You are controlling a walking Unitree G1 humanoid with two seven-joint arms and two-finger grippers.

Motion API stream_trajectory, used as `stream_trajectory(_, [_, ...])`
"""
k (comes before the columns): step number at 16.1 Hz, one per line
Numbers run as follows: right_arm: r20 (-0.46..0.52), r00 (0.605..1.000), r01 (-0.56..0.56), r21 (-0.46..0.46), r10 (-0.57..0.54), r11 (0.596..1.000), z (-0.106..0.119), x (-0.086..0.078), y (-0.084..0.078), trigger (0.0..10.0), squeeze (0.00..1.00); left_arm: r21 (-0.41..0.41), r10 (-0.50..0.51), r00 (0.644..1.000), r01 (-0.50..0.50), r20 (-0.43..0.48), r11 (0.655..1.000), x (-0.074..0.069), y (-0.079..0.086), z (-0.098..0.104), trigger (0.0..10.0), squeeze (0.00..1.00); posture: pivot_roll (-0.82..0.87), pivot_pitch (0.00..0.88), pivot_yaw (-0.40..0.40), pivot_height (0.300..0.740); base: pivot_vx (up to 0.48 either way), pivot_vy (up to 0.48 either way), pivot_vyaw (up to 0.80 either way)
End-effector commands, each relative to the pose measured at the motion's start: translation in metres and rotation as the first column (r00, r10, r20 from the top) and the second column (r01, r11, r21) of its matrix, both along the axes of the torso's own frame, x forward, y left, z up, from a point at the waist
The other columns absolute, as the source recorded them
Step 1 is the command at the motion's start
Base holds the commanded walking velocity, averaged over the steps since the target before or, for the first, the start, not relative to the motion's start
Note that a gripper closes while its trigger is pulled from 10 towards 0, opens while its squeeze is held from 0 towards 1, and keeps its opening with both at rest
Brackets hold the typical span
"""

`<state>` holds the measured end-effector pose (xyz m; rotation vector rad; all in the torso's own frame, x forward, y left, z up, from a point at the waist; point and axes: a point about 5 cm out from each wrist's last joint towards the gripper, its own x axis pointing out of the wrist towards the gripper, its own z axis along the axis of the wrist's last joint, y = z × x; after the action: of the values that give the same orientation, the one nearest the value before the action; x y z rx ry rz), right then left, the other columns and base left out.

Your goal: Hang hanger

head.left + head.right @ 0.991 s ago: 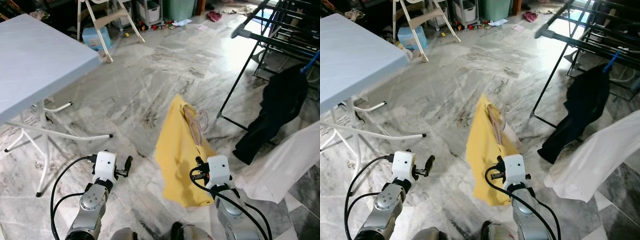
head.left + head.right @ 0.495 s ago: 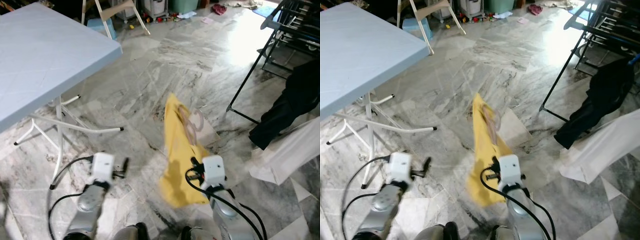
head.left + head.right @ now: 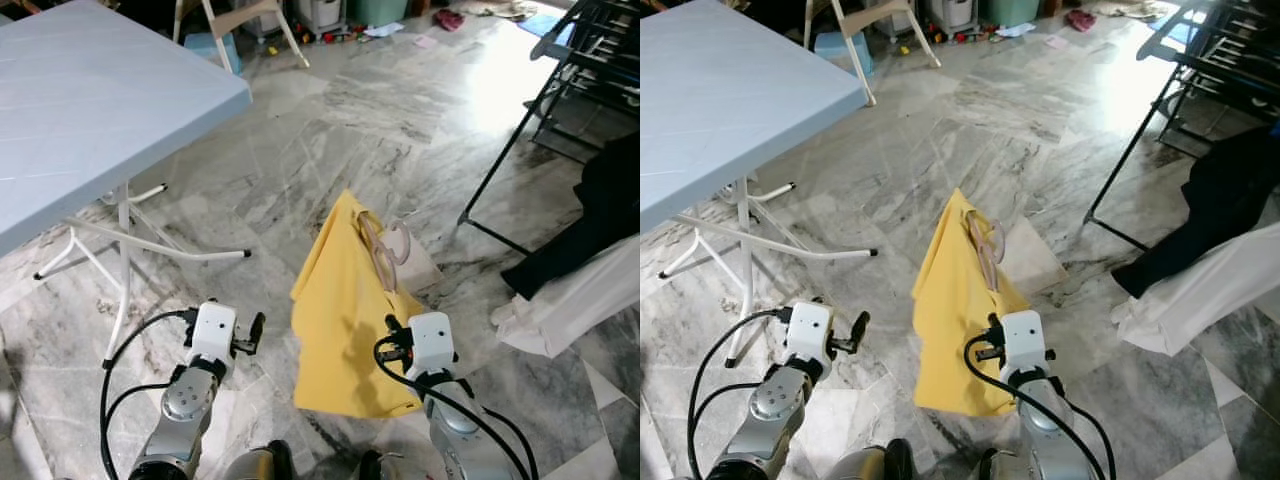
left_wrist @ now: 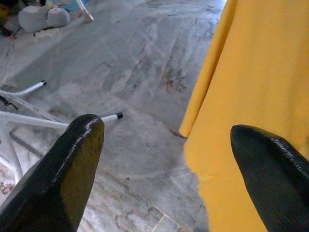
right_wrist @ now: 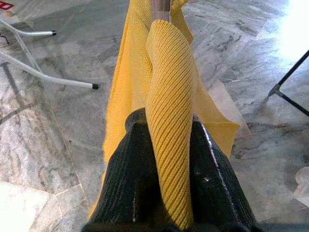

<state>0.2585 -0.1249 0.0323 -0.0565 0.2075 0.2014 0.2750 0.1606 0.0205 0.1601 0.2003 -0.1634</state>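
Right hand is pinching the yellow knit garment on its pale plastic hanger, holding it out front. Left hand is hanging open. Fabric's floppy; gripping the stiff hanger probably works better.

You have one yellow garment on one hanger, two pincers, the left pincer and the right pincer, one counter, and one drying rack.
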Motion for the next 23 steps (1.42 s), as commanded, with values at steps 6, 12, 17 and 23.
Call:
stream_trajectory(6, [0.046,0.999,-0.002,0.004,0.002,1.0,0.0076,0.0032,0.0009,10.0,0.0,0.027,0.014,1.0,-0.013,-0.022,1.0,-0.0022,0.0019,-0.0041,10.0,0.0,-0.06,0.167,0.026,0.74,-0.081,0.0,0.0])
stream_trajectory(12, [0.048,0.999,-0.003,0.0,0.003,1.0,0.0084,0.0046,-0.0008,10.0,0.0,0.025,0.017,1.0,-0.016,-0.024,1.0,-0.0006,-0.0002,-0.0043,10.0,0.0,-0.06,0.162,0.023,0.74,-0.246,0.0,0.33])
stream_trajectory(17, [0.048,0.999,0.001,0.003,-0.001,1.0,0.0082,0.0038,-0.001,10.0,0.0,0.027,0.014,0.999,-0.013,-0.029,1.0,-0.0012,-0.0016,-0.0056,10.0,0.0,-0.07,0.165,0.025,0.74,-0.247,0.0,0.0])
stream_trajectory(23, [0.047,0.999,-0.006,0.0,0.006,1.0,0.008,0.0038,-0.0019,10.0,0.0,0.034,0.037,0.999,-0.036,-0.027,0.999,-0.0002,0.0007,-0.0062,10.0,0.0,-0.07,0.162,0.023,0.74,-0.041,0.0,0.0])
